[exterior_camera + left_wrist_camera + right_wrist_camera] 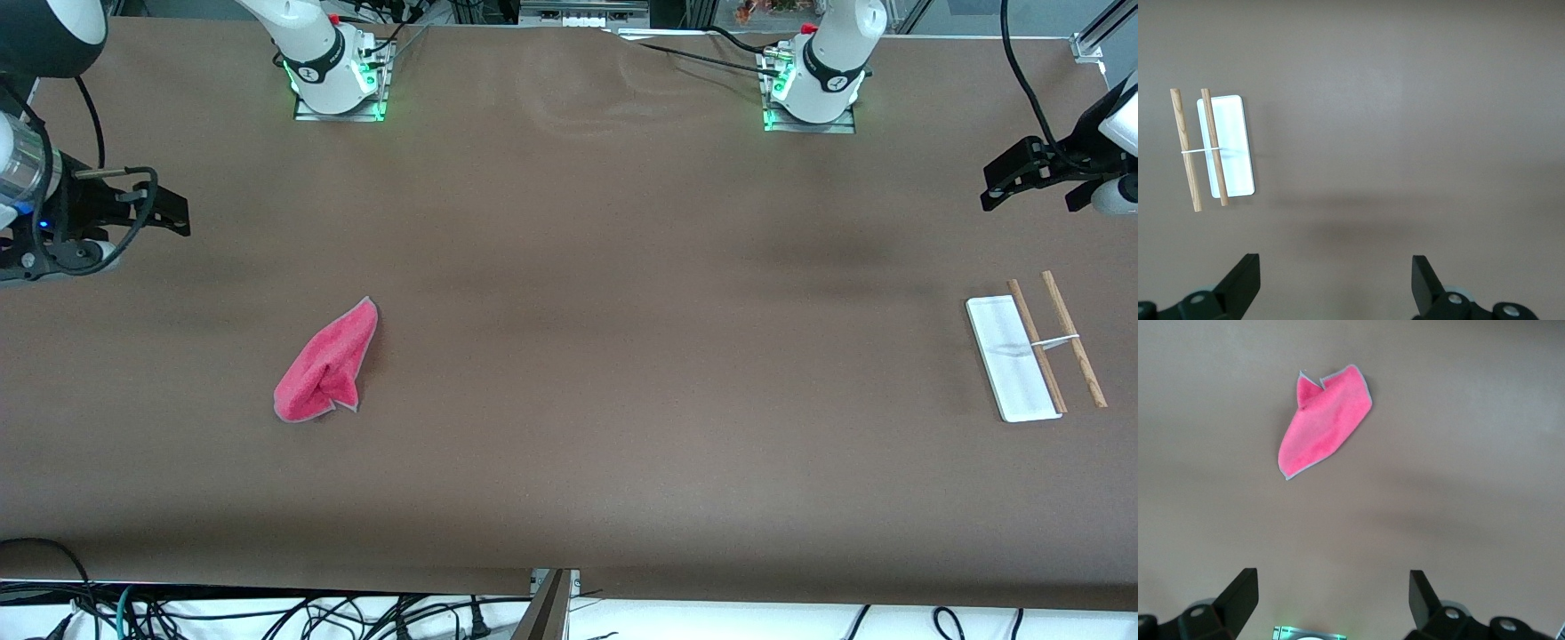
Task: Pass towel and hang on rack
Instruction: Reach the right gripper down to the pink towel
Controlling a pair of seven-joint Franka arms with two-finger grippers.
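A crumpled pink towel lies on the brown table toward the right arm's end, while the rack stands toward the left arm's end, well apart from it. The right gripper hangs over the table edge near the towel, fingers spread wide and empty; the left gripper waits above the table near the rack, likewise wide open and holding nothing. The pickup appears not yet begun. A sound grasp would likely pinch a raised fold of the cloth rather than a flat edge, leaving enough hanging free for the other arm to take. Both arms are cut off at the frame edges, and the rack's height is hard to judge from overhead.
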